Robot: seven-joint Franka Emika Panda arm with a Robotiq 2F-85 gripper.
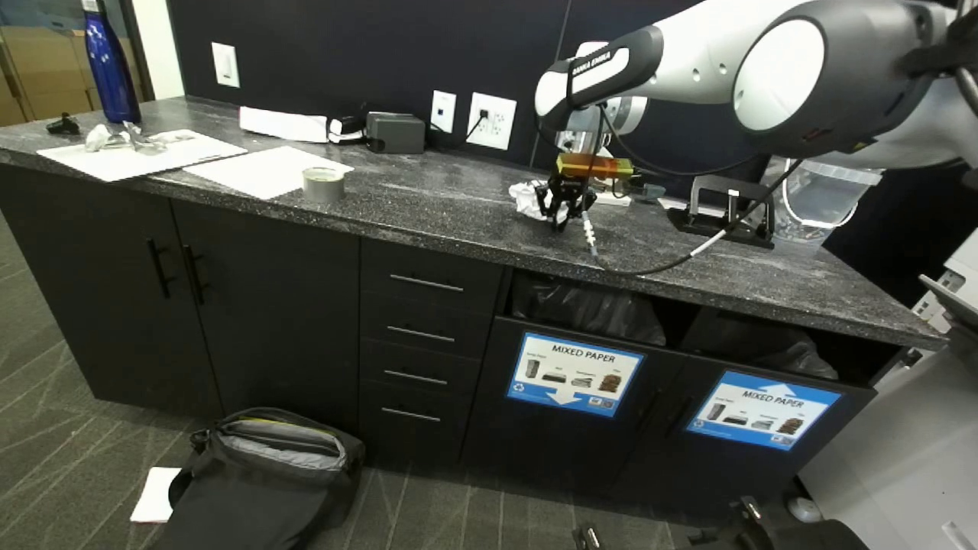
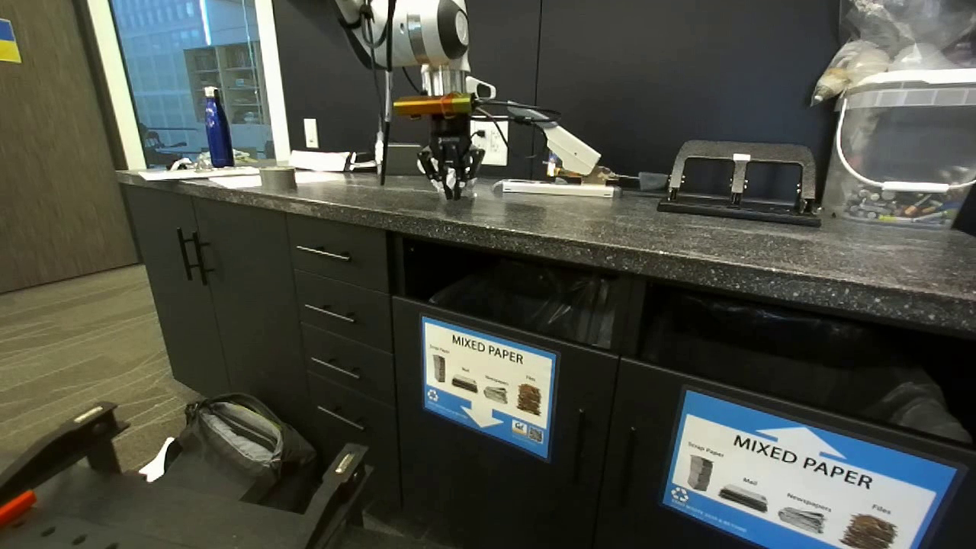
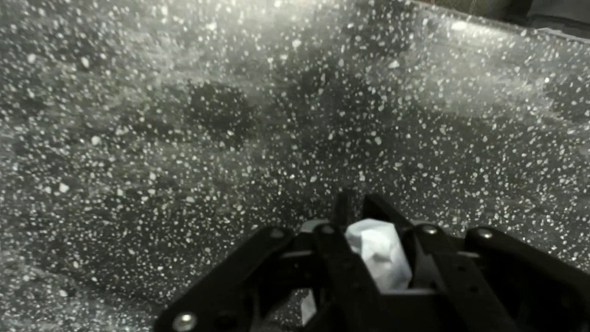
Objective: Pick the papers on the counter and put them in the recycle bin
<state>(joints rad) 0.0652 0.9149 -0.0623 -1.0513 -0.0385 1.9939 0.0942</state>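
My claw [image 2: 453,192] is clamped on a crumpled paper [image 1: 527,197]: in the wrist view the white wad sits between the black fingers [image 3: 343,269], and in an exterior view it bulges out to one side of them. The arm [image 1: 691,57] points the claw down, low over the dark speckled counter [image 1: 443,202], though I can't tell from here whether the paper touches the stone. More scraps [image 1: 136,140] lie at the end of the counter well away from the claw, on a flat white sheet [image 1: 84,159] near the blue bottle [image 1: 112,69]. Just beside it I see another sheet [image 1: 260,174], with a roll of tape [image 1: 323,186] at its corner. Towards the wall are a white card [image 1: 283,124] and, near it, a grey box [image 1: 395,132]. At the opposite end, a black hole punch [image 2: 738,183] stands next to a clear bucket [image 2: 892,149] with small things in its bottom. Under the counter, two openings show me recycle bins [image 1: 588,307] lined with plastic; below each is a blue-and-white sign [image 1: 574,374] reading MIXED PAPER, one arrow down, one up. A dark bag [image 1: 267,489] slumps open on the floor.
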